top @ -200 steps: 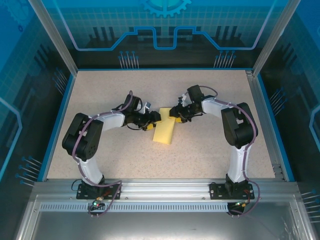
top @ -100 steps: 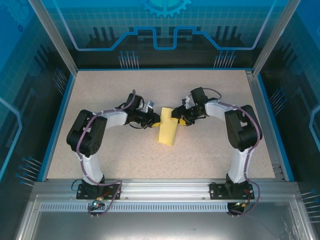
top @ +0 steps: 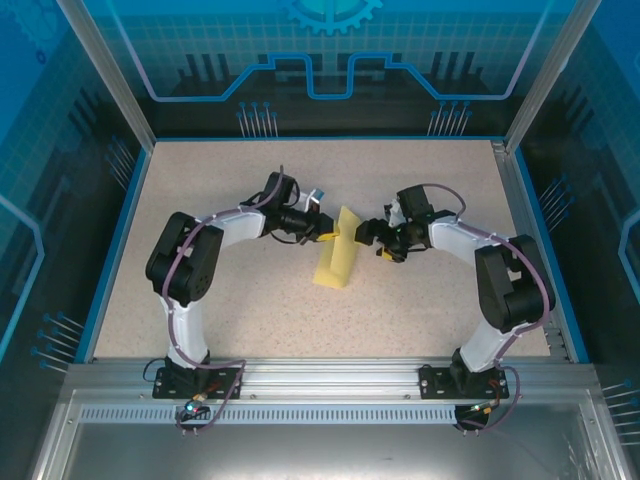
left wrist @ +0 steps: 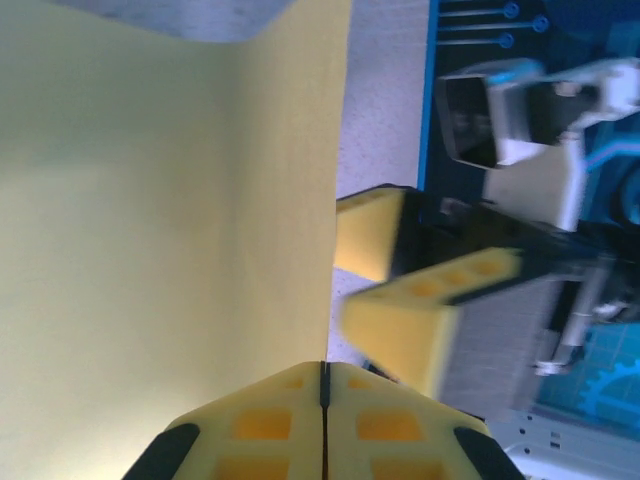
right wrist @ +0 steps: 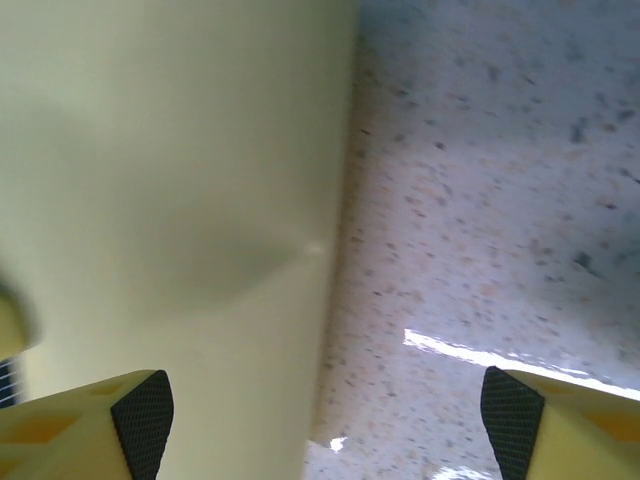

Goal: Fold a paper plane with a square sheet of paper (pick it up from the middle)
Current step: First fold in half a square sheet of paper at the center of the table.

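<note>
Square sheet of paper (top: 338, 262) lies lengthwise between hands: left hand (top: 330, 234) pinches its far-left edge, right hand (top: 377, 243) spread just right.

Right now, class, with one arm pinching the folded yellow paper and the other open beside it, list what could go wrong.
The left jaws are shut on just the edge of the square sheet of paper; a pull could tear it or slip it free.
The right jaws stand open beside it, so nothing pins the fold; it might spring open.
</note>
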### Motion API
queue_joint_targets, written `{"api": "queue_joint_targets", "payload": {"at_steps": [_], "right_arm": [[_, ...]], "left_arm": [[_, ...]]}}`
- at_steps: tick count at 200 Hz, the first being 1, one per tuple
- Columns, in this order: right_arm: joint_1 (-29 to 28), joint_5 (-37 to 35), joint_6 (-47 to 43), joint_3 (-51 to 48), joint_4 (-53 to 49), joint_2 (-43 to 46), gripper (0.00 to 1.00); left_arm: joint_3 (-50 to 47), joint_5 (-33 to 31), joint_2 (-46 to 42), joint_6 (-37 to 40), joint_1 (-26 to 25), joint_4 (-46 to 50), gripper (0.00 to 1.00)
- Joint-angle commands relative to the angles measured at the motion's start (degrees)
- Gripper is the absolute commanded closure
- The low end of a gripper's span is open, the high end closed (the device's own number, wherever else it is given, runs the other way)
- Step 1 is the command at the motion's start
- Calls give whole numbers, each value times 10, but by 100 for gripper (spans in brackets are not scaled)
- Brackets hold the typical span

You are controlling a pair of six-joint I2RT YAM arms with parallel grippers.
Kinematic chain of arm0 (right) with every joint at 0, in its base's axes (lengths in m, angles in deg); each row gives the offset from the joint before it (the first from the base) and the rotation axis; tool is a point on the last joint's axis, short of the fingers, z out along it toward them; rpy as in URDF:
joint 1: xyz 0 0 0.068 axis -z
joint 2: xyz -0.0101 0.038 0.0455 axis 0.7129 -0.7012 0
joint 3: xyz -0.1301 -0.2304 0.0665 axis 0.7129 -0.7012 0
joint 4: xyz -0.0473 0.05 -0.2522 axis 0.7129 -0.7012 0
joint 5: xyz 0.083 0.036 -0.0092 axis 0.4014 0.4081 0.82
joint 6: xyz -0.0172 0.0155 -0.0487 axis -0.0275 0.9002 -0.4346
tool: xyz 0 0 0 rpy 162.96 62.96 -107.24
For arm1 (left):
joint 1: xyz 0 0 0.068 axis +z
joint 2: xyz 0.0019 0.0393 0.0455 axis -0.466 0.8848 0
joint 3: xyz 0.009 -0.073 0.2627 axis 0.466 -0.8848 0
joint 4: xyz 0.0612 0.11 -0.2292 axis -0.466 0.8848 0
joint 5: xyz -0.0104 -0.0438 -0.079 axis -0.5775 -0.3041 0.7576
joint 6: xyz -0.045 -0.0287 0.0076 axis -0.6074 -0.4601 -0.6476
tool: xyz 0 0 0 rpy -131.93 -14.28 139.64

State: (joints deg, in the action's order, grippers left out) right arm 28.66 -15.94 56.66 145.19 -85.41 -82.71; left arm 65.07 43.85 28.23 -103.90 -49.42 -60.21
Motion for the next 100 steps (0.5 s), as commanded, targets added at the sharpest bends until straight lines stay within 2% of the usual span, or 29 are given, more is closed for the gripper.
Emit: {"api": "queue_joint_targets", "payload": {"at_steps": [1,28,67,100], "right_arm": [[-5,-34,10,-7,-5,5,15],[-6,-42,28,-22,14,15,16],[-6,-40,45,-37,36,22,17],[-20,-23,67,-54,80,22,16]], "left_arm": [[32,26,5,54,-19,78,92],[36,31,20,46,-22,77,92],[49,-64,19,70,-18,142,93],[52,-94,27,75,-8,159,92]]}}
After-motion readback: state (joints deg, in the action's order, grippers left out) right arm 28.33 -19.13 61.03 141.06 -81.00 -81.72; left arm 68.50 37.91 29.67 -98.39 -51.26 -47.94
